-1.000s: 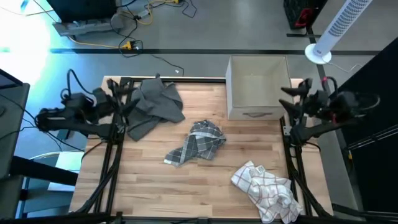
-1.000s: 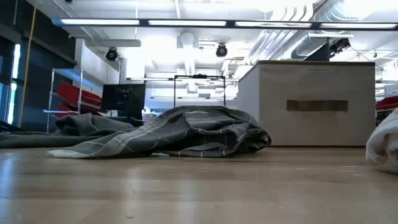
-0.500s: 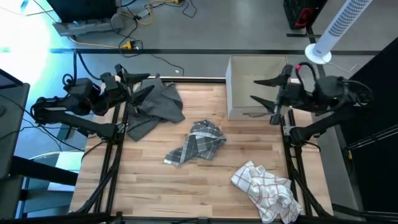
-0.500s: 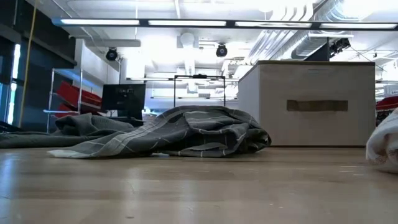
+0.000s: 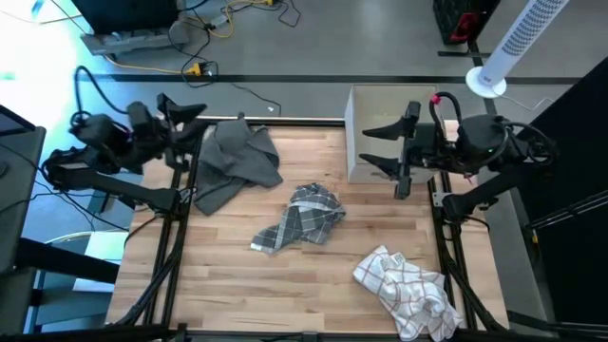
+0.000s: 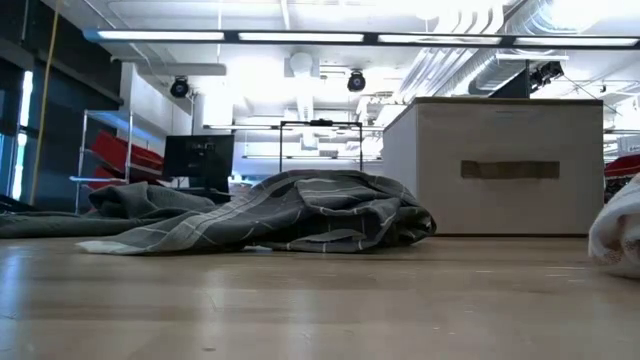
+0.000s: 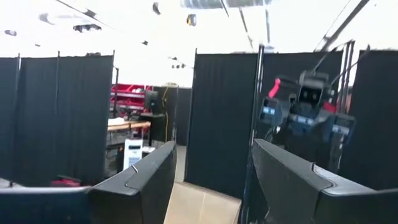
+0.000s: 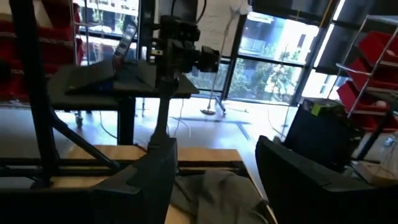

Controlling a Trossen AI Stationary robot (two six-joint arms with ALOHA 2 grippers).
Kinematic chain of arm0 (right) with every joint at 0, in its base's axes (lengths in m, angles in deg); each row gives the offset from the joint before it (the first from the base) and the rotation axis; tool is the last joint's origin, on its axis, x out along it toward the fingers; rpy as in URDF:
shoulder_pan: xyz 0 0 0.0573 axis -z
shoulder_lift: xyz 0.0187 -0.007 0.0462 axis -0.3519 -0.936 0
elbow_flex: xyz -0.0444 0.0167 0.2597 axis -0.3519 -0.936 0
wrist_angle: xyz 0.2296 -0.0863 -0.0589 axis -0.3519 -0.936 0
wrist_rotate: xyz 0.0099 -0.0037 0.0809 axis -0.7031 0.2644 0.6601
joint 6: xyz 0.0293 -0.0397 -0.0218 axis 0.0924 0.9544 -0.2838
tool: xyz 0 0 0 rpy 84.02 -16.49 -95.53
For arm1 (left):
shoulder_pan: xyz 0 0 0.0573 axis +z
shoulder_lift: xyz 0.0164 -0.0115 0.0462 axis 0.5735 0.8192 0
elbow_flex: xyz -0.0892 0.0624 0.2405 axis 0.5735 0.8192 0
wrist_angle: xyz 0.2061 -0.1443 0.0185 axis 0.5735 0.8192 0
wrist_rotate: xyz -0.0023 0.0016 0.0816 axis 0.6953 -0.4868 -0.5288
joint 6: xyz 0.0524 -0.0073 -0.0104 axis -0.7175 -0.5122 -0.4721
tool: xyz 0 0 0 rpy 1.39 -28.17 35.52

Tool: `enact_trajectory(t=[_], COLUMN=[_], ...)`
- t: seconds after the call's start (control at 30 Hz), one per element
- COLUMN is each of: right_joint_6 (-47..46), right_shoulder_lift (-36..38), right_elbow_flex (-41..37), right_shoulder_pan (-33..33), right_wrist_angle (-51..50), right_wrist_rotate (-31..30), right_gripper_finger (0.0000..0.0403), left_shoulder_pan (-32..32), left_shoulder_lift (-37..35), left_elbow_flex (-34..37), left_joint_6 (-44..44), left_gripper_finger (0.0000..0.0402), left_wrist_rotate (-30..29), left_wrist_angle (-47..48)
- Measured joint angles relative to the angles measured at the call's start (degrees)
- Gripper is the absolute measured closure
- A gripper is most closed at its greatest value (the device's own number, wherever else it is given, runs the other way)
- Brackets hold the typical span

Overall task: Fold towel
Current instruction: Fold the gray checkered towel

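Note:
Three crumpled towels lie on the wooden table (image 5: 237,285). A dark grey towel (image 5: 233,160) is at the far left and also shows in the right wrist view (image 8: 217,190). A grey checked towel (image 5: 302,218) is in the middle, and a white checked towel (image 5: 408,290) is at the near right. My left gripper (image 5: 187,118) hovers open over the table's far left corner, beside the dark grey towel. My right gripper (image 5: 382,144) hovers open at the near left corner of a beige box (image 5: 392,123). Neither gripper has anything between its fingers (image 7: 212,149) (image 8: 214,146).
The beige box, with a slot handle (image 6: 510,170), stands at the far right of the table. Black frame rails (image 5: 171,247) (image 5: 446,247) run along both sides. Cables and a fan (image 5: 518,43) lie on the floor beyond the far edge.
Both arms have risen from their folded rest at the table's sides. My right gripper has swung toward the table's left, out over the box's near left corner. My left gripper has lifted and shifted toward the far edge. The towels have not moved.

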Motion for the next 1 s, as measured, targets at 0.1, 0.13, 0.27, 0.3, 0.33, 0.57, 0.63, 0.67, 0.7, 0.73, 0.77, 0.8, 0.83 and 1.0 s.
enact_trajectory(t=[0.1,0.13,0.27,0.3,0.33,0.57,0.63,0.67,0.7,0.73,0.77,0.8,0.83,1.0], right_joint_6=[-0.2,-0.2,-7.3,-8.9,-10.3,-13.1,-14.4,-15.0,-15.3,-15.4,-15.7,-16.3,-16.7,-19.3], right_shoulder_lift=[-1.0,-1.3,-2.1,-2.1,-2.1,-0.8,-0.4,-0.4,-0.4,-0.5,-0.6,-0.6,-0.6,-0.6], right_elbow_flex=[0.3,0.3,0.3,0.2,0.2,0.2,0.2,0.2,0.2,0.2,0.1,0.1,0.1,0.1], right_shoulder_pan=[0.0,0.0,0.0,0.0,0.0,0.0,0.0,0.0,0.0,0.0,0.0,0.0,0.0,0.0], right_wrist_angle=[1.7,1.9,1.7,1.7,1.7,-9.2,-14.2,-16.8,-19.1,-21.4,-23.4,-25.0,-26.2,-28.0], right_wrist_rotate=[0.4,1.0,3.7,4.1,4.9,8.8,7.8,7.4,6.8,6.2,5.6,5.0,4.8,6.2], right_gripper_finger=[0.0199,0.0199,0.0199,0.0199,0.0199,0.0199,0.0199,0.0199,0.0199,0.0199,0.0199,0.0199,0.0199,0.0199], left_shoulder_pan=[0.0,0.0,0.0,-0.1,-0.1,-5.1,-7.6,-8.9,-10.4,-11.8,-13.2,-14.5,-15.7,-20.1], left_shoulder_lift=[-0.3,-0.2,0.2,0.5,1.1,11.5,15.8,18.0,20.2,22.3,24.3,26.2,28.0,37.2], left_elbow_flex=[-0.1,0.0,0.0,0.0,-0.1,0.1,0.1,0.1,0.1,0.1,0.1,0.1,0.1,0.1], left_joint_6=[0.2,1.0,8.8,11.4,14.0,28.2,29.3,29.6,29.5,29.1,28.3,27.2,25.9,21.7], left_gripper_finger=[0.0195,0.0195,0.0195,0.0195,0.0195,0.0195,0.0195,0.0195,0.0195,0.0195,0.0195,0.0195,0.0195,0.0195], left_wrist_rotate=[3.2,4.6,10.7,11.9,13.1,15.4,16.8,17.6,18.2,18.6,18.9,19.0,19.0,19.2], left_wrist_angle=[0.1,0.7,5.9,8.3,11.2,45.0,49.3,50.0,50.2,50.1,50.0,49.7,49.6,49.4])
